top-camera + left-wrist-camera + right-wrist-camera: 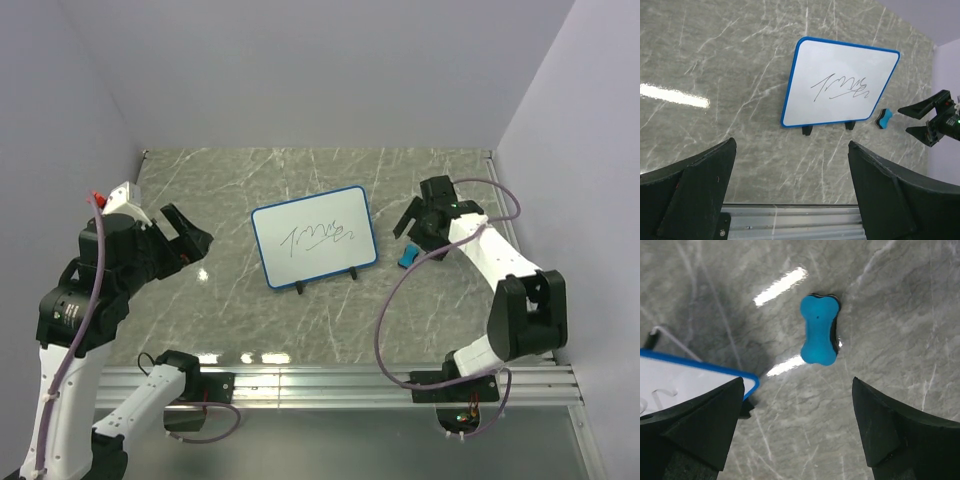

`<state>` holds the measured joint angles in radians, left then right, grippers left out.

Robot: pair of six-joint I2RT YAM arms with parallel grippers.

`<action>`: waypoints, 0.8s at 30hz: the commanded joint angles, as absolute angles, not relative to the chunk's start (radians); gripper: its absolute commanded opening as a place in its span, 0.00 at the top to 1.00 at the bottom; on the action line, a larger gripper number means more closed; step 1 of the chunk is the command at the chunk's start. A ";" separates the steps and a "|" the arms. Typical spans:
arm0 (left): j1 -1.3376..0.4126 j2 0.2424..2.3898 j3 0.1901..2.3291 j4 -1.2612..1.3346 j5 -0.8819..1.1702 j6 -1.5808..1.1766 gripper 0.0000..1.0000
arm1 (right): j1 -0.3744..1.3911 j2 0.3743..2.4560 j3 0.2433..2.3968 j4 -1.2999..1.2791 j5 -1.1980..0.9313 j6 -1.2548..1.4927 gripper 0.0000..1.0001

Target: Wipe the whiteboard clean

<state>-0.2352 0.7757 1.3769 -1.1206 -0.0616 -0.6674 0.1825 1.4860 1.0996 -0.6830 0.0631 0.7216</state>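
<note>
Right claw [415, 222] beside scribbled, blue-framed whiteboard [313, 238]

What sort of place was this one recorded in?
Probably a lab robot cell: a marble-patterned table boxed in by plain walls, left arm and right arm bolted to a metal rail, a whiteboard and eraser laid out.

The only writing is a dark handwritten scribble [318, 237] across the middle of the small flat whiteboard with a blue rounded-corner frame [325, 265], at the centre of the top view and upper centre of the left wrist view. It looks like a looping signature with one stroke beneath it. No letter or number in it can be read.
</note>
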 commanded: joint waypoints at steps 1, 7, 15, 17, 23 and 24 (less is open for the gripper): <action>-0.238 0.769 1.394 -1.146 -0.055 -0.640 0.01 | 0.195 1.534 1.134 -0.692 0.132 0.738 0.05; -0.238 0.764 1.382 -1.166 -0.017 -0.637 0.00 | 0.192 1.623 1.127 -0.640 0.143 0.724 0.10; -0.238 0.778 1.371 -1.183 -0.012 -0.637 0.01 | 0.187 1.735 1.164 -0.603 0.140 0.727 0.32; -0.238 0.788 1.371 -1.186 -0.011 -0.635 0.02 | 0.181 1.758 1.158 -0.595 0.137 0.735 0.35; -0.239 0.804 1.371 -1.189 -0.012 -0.634 0.02 | 0.173 1.799 1.143 -0.581 0.149 0.745 0.51; -0.239 0.804 1.370 -1.189 -0.014 -0.634 0.02 | 0.173 1.804 1.140 -0.580 0.149 0.744 0.55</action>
